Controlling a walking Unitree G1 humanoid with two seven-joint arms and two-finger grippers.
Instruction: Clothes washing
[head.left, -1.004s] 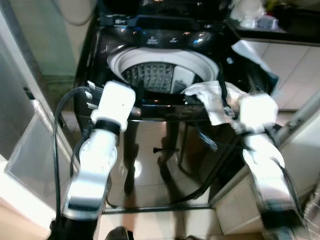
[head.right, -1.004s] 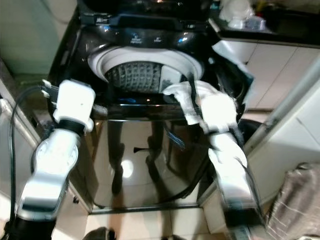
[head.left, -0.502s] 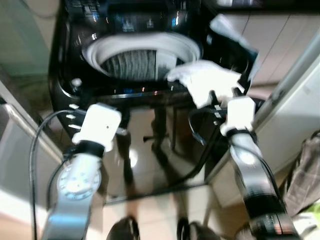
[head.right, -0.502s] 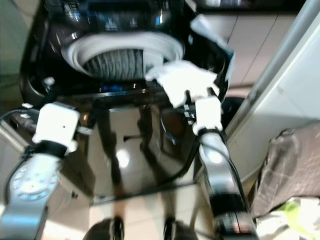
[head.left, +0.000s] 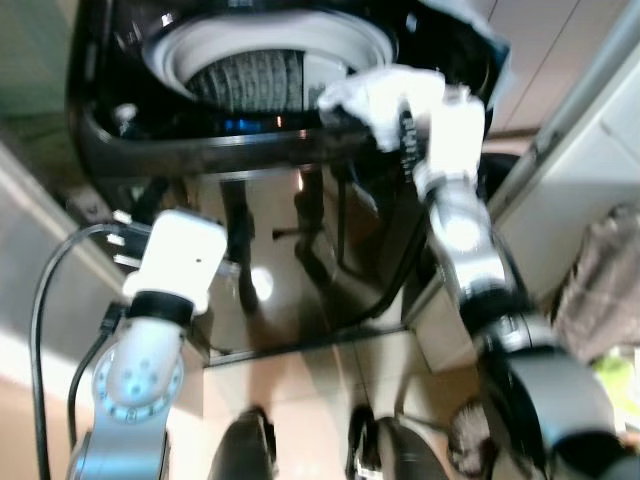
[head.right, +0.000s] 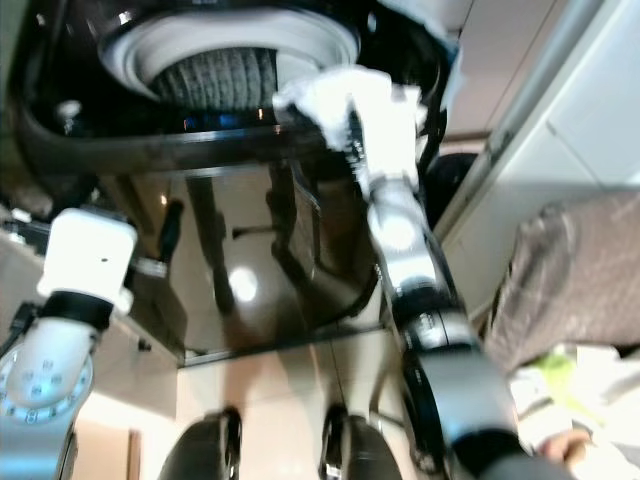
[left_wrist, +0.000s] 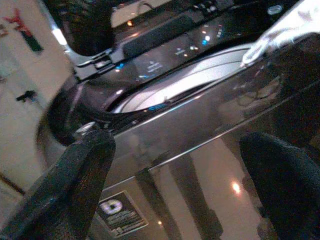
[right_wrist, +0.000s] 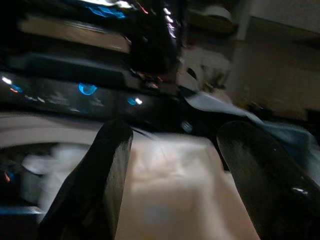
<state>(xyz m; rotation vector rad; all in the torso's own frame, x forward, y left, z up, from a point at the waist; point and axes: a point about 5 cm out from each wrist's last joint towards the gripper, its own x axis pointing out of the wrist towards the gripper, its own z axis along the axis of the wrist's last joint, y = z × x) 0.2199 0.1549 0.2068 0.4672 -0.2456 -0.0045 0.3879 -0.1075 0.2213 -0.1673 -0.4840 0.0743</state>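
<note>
The black top-loading washing machine (head.left: 150, 150) stands open before me, with its white-rimmed drum (head.left: 265, 50) in sight. A white cloth (head.left: 375, 92) lies on the machine's front right rim, beside the drum opening. My right gripper (right_wrist: 175, 165) reaches onto it, and the cloth (right_wrist: 170, 200) lies between its spread fingers (right_wrist: 100, 180). My left gripper (left_wrist: 180, 175) is open and holds nothing. It hangs low in front of the machine's glossy front panel (left_wrist: 200, 130), below the rim.
A grey-brown bundle (head.right: 570, 270) sits on the floor at the right, next to a white cabinet post (head.left: 590, 90). A blue and white cloth (head.left: 480, 30) lies on the machine's right side. A black cable (head.left: 50, 300) loops by my left arm. My feet (head.left: 250, 450) stand close to the machine.
The view has tilted down and shifted. My right arm has lowered onto the cloth on the rim. My left arm has dropped from the rim to the front panel.
</note>
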